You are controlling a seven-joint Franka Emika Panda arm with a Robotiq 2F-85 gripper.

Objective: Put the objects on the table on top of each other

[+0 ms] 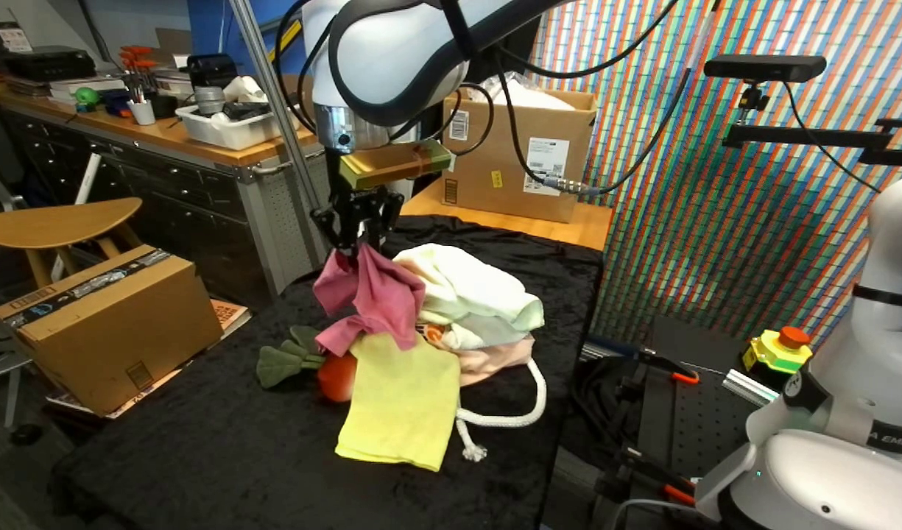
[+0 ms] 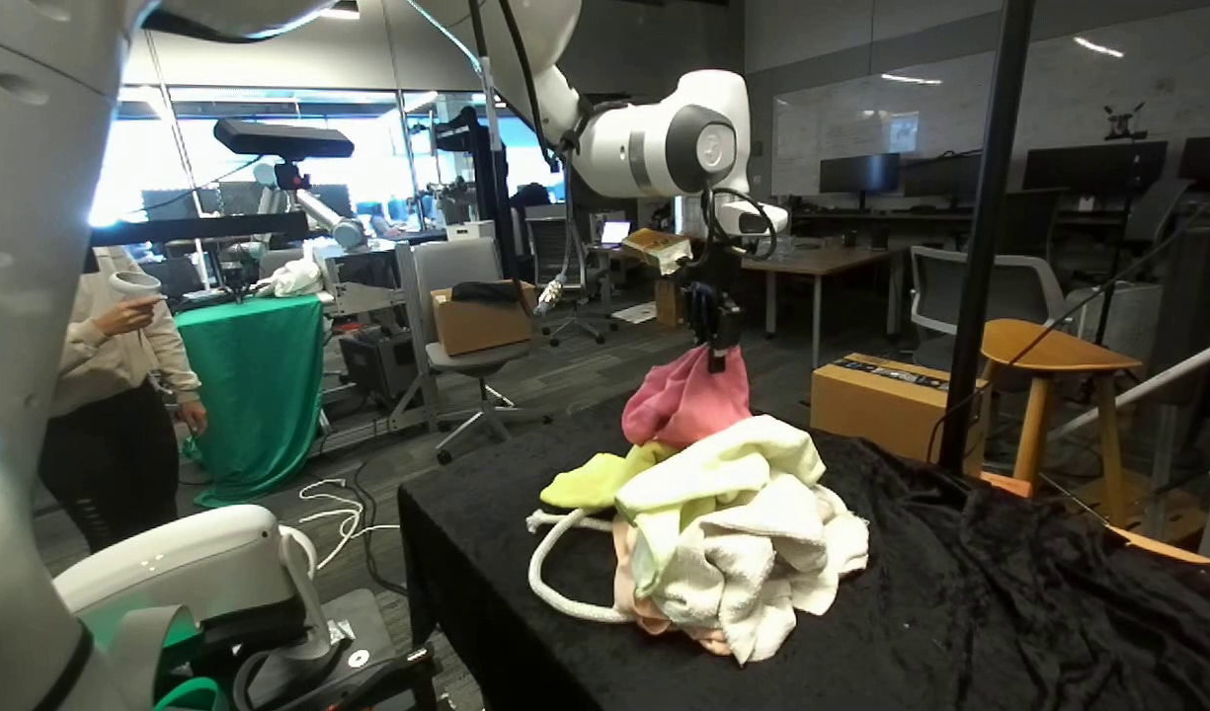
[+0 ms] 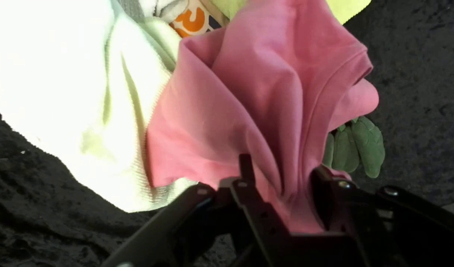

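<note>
Pincer [image 3: 282, 165]: fingers [image 3: 247, 168] spread apart, a fold of pink cloth [image 3: 278, 104] between them; it looks loose, not pinched.
Pincer's job: laying the pink cloth on top of the rest, it seems, and nearly done.
Pincer's next move: likely slow and straight up, so the cloth does not come along.
Pink cloth: right below the pincer; smooth, thin, with pointy folds and a sewn edge.
Yellow cloth [image 1: 403, 405]: lower than the pincer, mostly flat, one end under the pink.
Pale green cloth [image 2: 723, 454]: beside and below the pincer; puffy.
White cloth [image 2: 753, 563]: farther from the pincer; bumpy like a towel, crumpled.
Rope [image 1: 495, 422]: low, away from the pincer; thick, round, looped.
Table [image 1: 222, 449]: under them all; black and fuzzy.
</note>
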